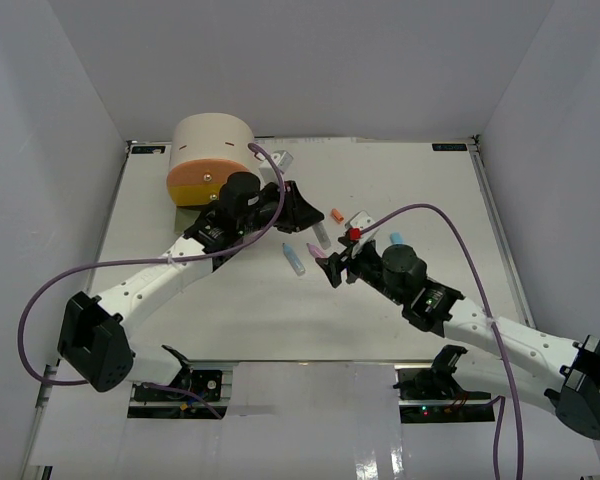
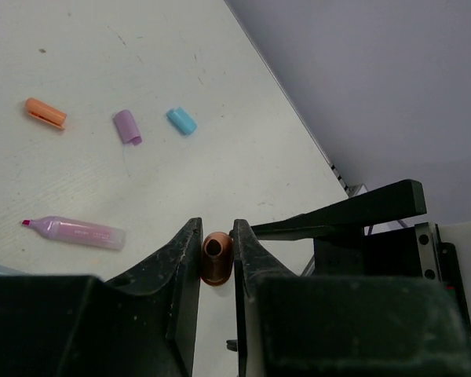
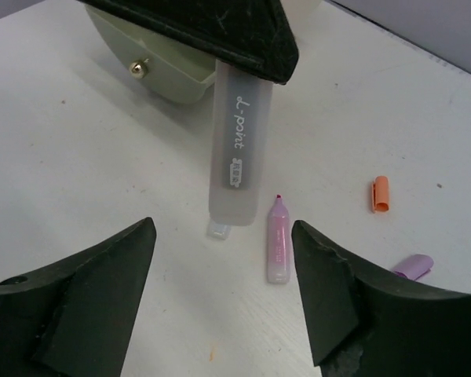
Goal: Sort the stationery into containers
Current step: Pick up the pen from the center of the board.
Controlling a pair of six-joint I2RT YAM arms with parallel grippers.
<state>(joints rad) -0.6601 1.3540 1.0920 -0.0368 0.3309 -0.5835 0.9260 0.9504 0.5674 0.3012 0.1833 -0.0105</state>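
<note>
My left gripper (image 2: 217,236) (image 1: 310,218) is shut on a grey translucent marker (image 3: 239,149), which hangs blunt end down over the table; in the left wrist view I see only its end (image 2: 217,255). The end of the blue marker shows on the table under it. My right gripper (image 3: 224,226) (image 1: 338,268) stands wide open well above the table, with an uncapped pink marker (image 3: 277,239) (image 2: 74,232) lying below its fingers, untouched. The beige cabinet (image 1: 212,140) with its orange drawer (image 1: 193,187) stands at the back left.
A grey-green drawer (image 3: 161,78) with a round knob (image 3: 138,68) sits on the table behind the held marker. Loose caps lie around: orange (image 2: 45,113) (image 3: 381,193), purple (image 2: 127,126) (image 3: 412,267) and blue (image 2: 181,121). A blue marker (image 1: 294,259) lies between the arms.
</note>
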